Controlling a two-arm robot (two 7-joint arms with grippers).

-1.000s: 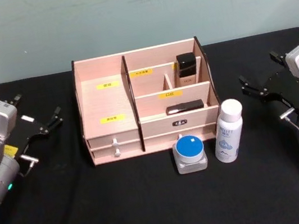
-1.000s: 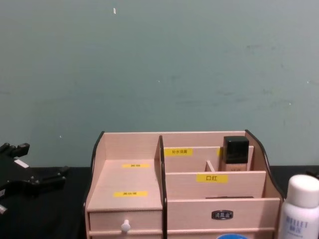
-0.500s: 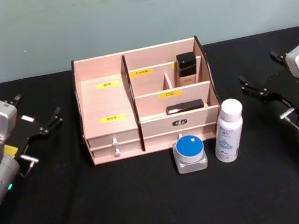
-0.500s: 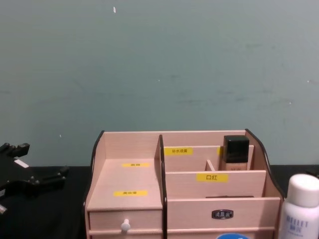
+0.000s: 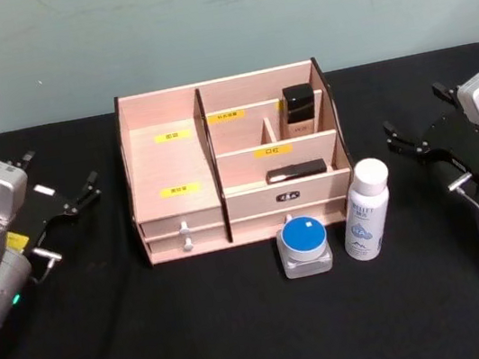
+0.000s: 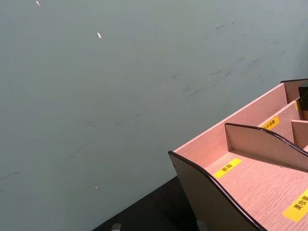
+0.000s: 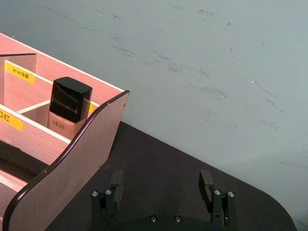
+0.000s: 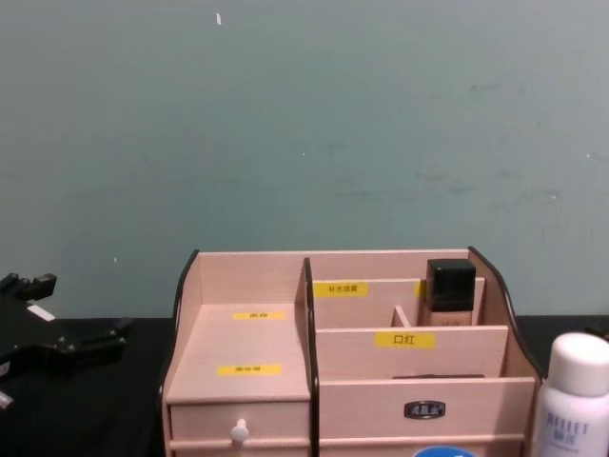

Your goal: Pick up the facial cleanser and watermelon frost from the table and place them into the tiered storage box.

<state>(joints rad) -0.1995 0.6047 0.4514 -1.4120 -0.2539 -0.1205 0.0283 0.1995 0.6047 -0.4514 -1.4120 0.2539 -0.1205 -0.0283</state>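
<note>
Head view: the left pincer (image 5: pixel 63 167) hovers over the left part of the black surface (image 5: pixel 246 333), well apart from the tiered storage box (image 5: pixel 235 94), its fingers spread and gripping nothing; in the left wrist view just the two fingertips (image 6: pixel 115 226) peep in, set apart, with the box's dark curved side edge (image 6: pixel 211 192) beyond them; the right pincer (image 5: pixel 412 108) sits over the right part of the surface, likewise spread and empty, and the right wrist view shows its two fingers (image 7: pixel 117 179) wide apart beside the box's right side wall (image 7: pixel 72 178); the facial cleanser (image 5: pixel 367 210) stands upright on the surface just in front of the box's right front corner, between the box and the right pincer; the watermelon frost (image 5: pixel 304 242) rests just beside it on its left, blue lid up, close against the box's front; inside the box a black-capped beige bottle (image 5: pixel 300 111) stands in the rear right compartment, and a dark flat item (image 5: pixel 296 171) lies in the tier below it; chest view: the cleanser's white cap (image 8: pixel 579 367) rises at the lower right, beside the box (image 8: pixel 247 286)
</note>
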